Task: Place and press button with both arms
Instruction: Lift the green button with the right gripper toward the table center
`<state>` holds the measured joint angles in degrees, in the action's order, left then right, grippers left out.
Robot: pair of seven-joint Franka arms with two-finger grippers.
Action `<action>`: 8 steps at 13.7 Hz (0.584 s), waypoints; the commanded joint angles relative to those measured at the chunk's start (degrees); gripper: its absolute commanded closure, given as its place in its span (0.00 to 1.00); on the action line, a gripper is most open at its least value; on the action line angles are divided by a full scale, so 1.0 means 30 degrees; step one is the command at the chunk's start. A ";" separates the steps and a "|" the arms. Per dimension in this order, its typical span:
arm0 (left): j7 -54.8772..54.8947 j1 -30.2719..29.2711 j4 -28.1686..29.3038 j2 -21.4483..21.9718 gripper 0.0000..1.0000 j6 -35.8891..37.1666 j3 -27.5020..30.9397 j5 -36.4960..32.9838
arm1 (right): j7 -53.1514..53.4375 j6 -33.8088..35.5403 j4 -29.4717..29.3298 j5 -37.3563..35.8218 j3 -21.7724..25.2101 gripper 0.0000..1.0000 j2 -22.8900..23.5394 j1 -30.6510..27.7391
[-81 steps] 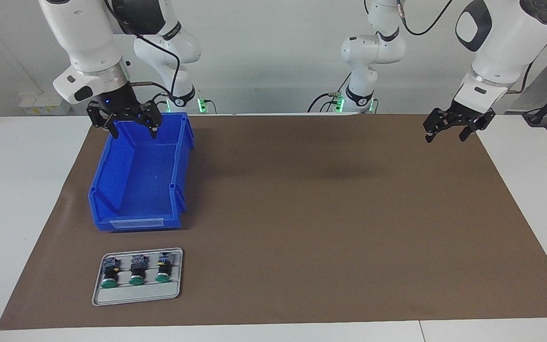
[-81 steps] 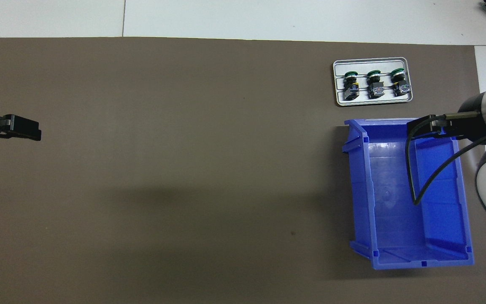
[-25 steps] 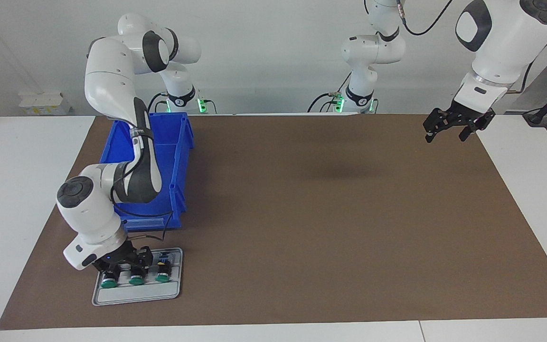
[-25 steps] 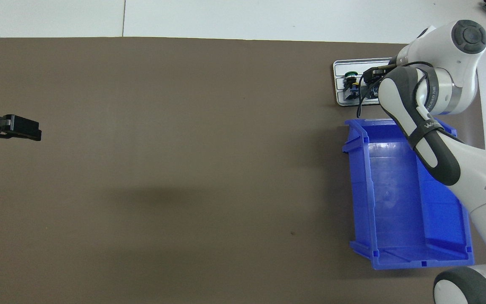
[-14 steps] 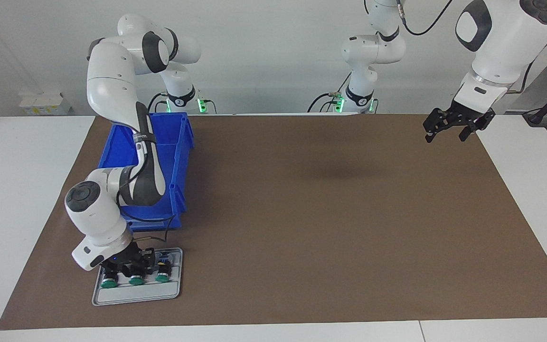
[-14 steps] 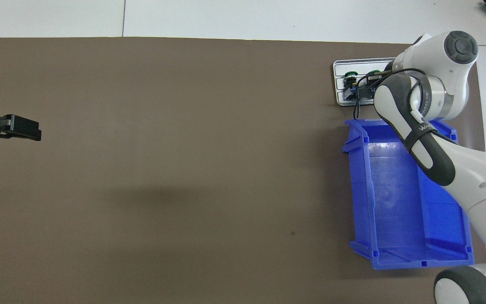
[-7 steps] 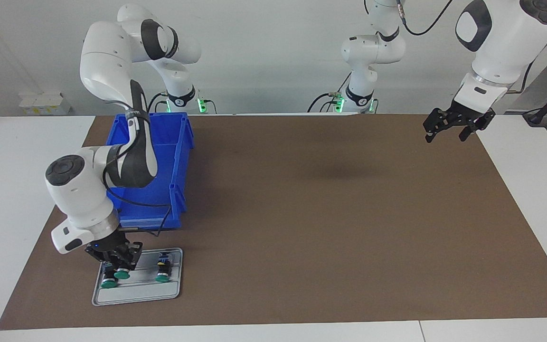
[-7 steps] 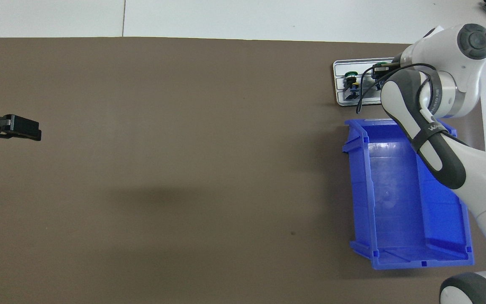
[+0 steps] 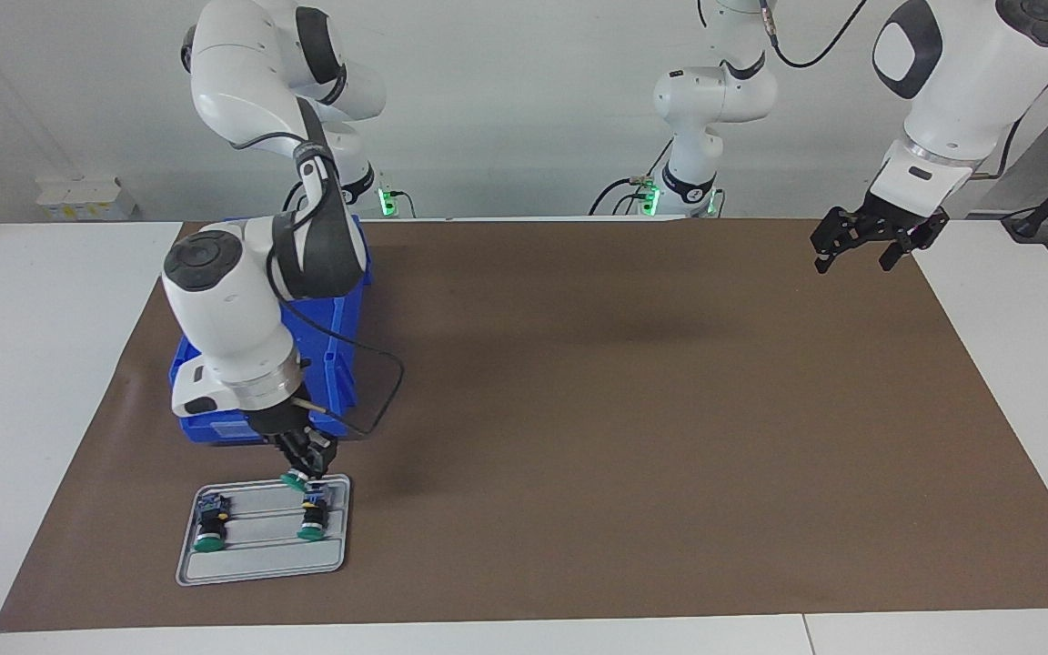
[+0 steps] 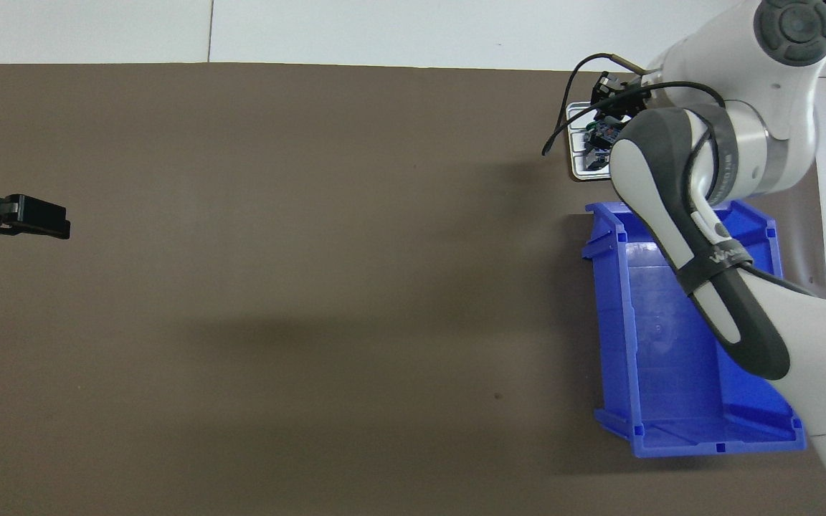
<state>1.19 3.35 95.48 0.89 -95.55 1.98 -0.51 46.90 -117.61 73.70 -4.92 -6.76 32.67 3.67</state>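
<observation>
My right gripper [image 9: 306, 462] hangs just above the grey tray [image 9: 260, 566] and is shut on one button [image 9: 295, 478], whose green cap points down. Two more buttons lie on the tray: one [image 9: 208, 525] at the right arm's end and one [image 9: 313, 517] under the held one. In the overhead view the right arm covers most of the tray [image 10: 575, 154]. My left gripper [image 9: 854, 259] waits open and empty in the air over the mat's edge at the left arm's end, also seen from above [image 10: 62, 223].
A blue open bin [image 9: 344, 382] stands on the brown mat [image 9: 633, 437] beside the tray, nearer to the robots, partly covered by the right arm. From above the bin [image 10: 671, 373] holds nothing. White tabletop borders the mat.
The right gripper closed on the middle button, lifted it off the tray and swung toward the left arm's end. The left arm has not moved.
</observation>
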 commanded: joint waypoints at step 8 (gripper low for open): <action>-0.0191 -0.0179 0.0547 0.0552 0.00 0.0035 -0.0163 -0.0239 | 1.7544 0.0823 0.0306 -0.2492 0.0085 1.00 -0.0606 0.6036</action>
<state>1.19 3.35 95.48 0.89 -95.55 1.98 -0.51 92.84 -116.58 73.68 -10.79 -6.83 32.29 19.47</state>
